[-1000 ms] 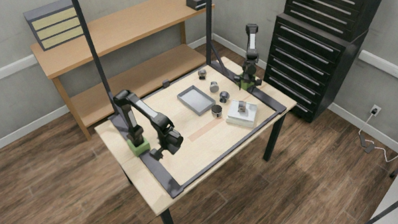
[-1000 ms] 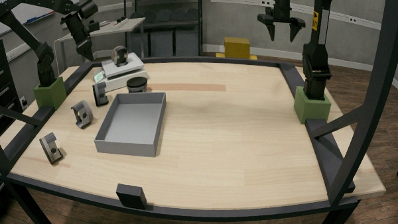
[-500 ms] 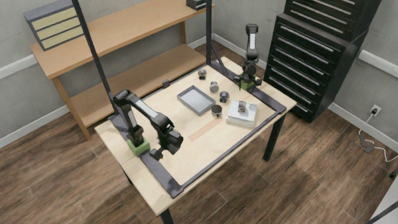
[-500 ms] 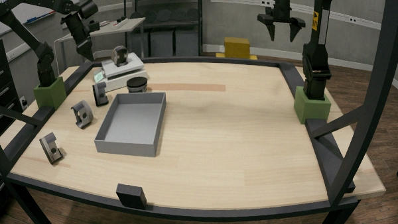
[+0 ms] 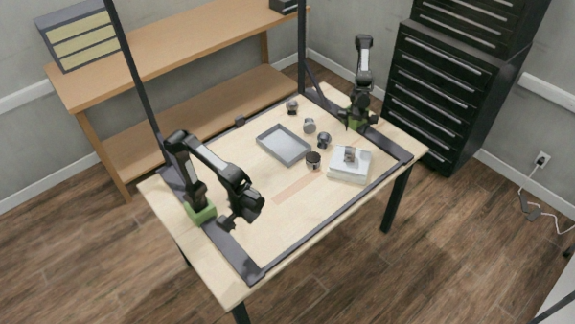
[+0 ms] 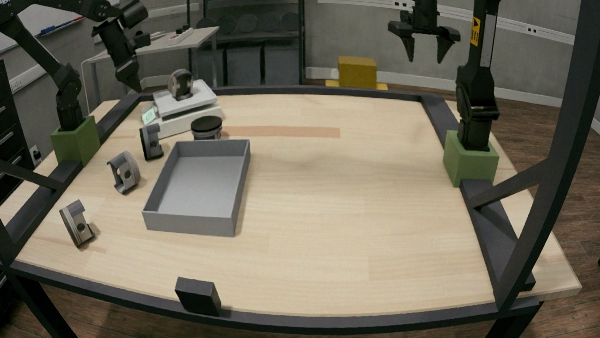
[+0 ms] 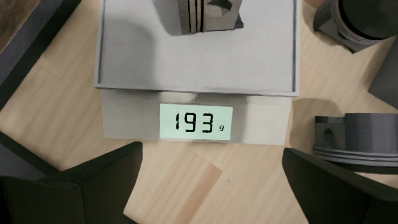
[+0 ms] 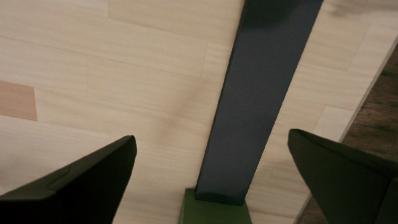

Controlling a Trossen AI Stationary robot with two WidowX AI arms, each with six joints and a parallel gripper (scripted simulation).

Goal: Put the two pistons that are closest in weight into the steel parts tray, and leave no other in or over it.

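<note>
Grey walls and a wooden bench stand behind the counter, its top framed by dark rails. Weighing looks to be the step in hand: one piston rests on the scale, near the corner where the left arm's short edge meets the long edge away from the bench, and the display reads 193 g. The left gripper hangs in front of the scale, fingers spread around nothing. The right gripper is likewise released, above the opposite short edge.

The steel parts tray has no piston in it. Between it and the left arm's edge are a dark-topped piston just beside the tray, a second piston, a third piston, and a last piston towards the bench-side corner.

If the others' weights are unknown, the next move should clear the scale and bring another over. The close row leaves little finger room; a careless reach could topple a neighbour.
</note>
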